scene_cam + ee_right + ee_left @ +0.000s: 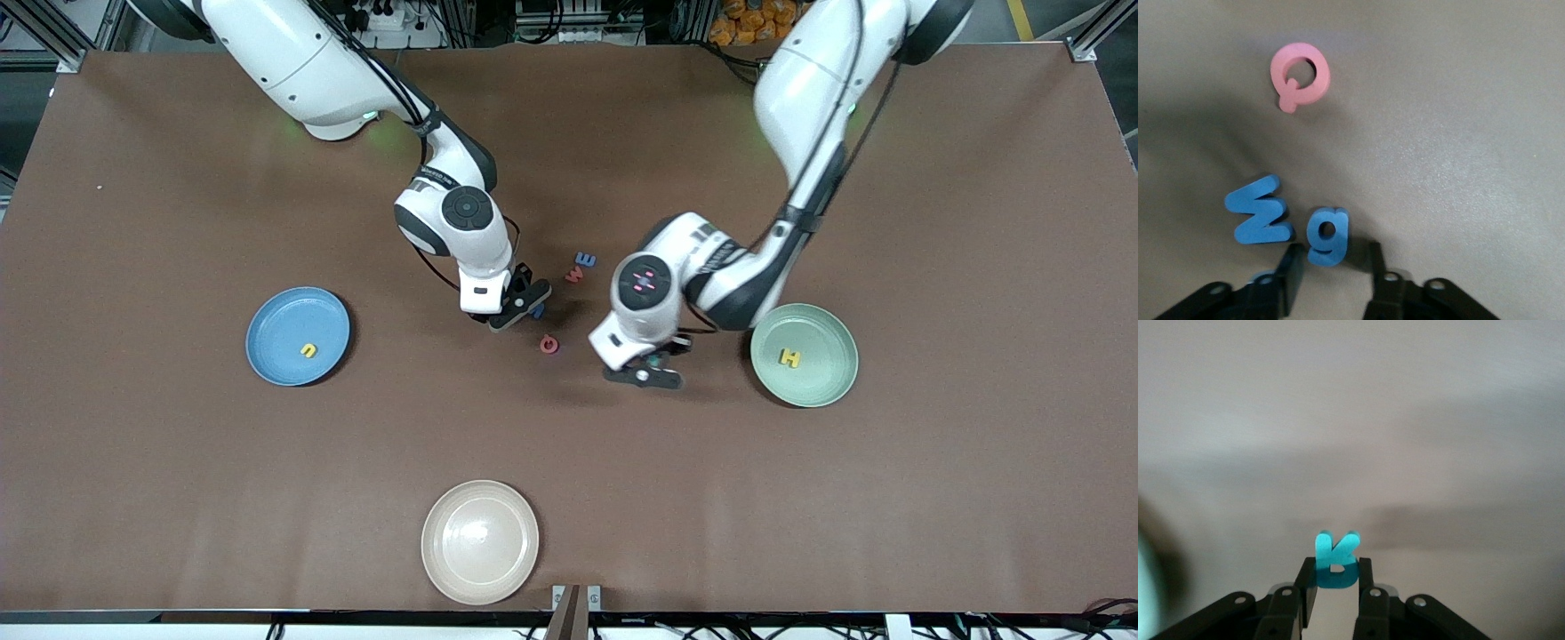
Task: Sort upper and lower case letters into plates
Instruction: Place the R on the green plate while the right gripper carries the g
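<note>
My left gripper (652, 371) is shut on a teal letter (1337, 559), held over the bare table beside the pale green plate (827, 382); that plate holds a yellow H (789, 357). My right gripper (1331, 259) is open and low, its fingers either side of a blue g (1327, 237). A blue W-shaped letter (1260, 219) lies beside the g and a coral Q (1300, 75) is a little way off. In the front view, the right gripper (523, 307) stands by the Q (549, 344), a coral W (574, 275) and a blue E (584, 260). The blue plate (276, 329) holds a yellow letter (308, 350).
A cream-white plate (480, 542) sits near the table's front edge, nearer to the camera than the letters. The two arms are close together over the middle of the table. The brown table (933, 498) spreads wide round the plates.
</note>
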You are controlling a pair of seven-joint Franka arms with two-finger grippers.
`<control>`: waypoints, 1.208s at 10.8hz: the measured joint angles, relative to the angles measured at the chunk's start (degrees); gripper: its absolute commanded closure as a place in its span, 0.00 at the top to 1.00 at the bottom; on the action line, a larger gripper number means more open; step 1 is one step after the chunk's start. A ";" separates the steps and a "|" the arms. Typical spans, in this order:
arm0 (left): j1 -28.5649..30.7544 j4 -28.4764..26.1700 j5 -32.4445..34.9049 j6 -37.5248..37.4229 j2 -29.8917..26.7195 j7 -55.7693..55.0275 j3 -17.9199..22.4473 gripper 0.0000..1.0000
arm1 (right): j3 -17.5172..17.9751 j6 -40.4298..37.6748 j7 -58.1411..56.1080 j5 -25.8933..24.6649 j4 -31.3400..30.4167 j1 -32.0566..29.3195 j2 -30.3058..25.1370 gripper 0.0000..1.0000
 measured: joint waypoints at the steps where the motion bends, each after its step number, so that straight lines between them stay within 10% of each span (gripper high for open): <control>1: 4.32 -2.47 -0.01 -0.85 -2.31 4.55 -0.51 0.05 | 0.02 0.01 0.05 -0.27 0.07 0.02 0.02 0.24; 2: 8.75 -5.90 0.00 -0.98 -4.70 9.17 -0.86 0.05 | 0.05 0.01 0.11 -0.41 0.22 0.04 0.04 0.10; 4: 17.08 -13.69 0.01 0.20 -8.88 16.89 -1.15 0.36 | 0.03 0.01 0.16 -0.56 0.34 0.04 0.08 0.00; 5: 20.36 -16.93 0.01 1.67 -10.43 19.31 -1.25 0.99 | 0.00 0.01 0.16 -0.57 0.36 0.03 0.08 0.00; 11: 22.57 -20.57 -2.02 3.72 -12.64 19.88 -2.98 1.00 | -0.41 -9.26 -1.23 0.26 2.27 -4.26 -3.35 0.00; 13: 22.19 -20.07 -8.18 4.29 -12.81 18.82 -4.52 1.00 | -0.67 -13.96 -7.93 7.60 2.42 -6.79 -6.94 0.00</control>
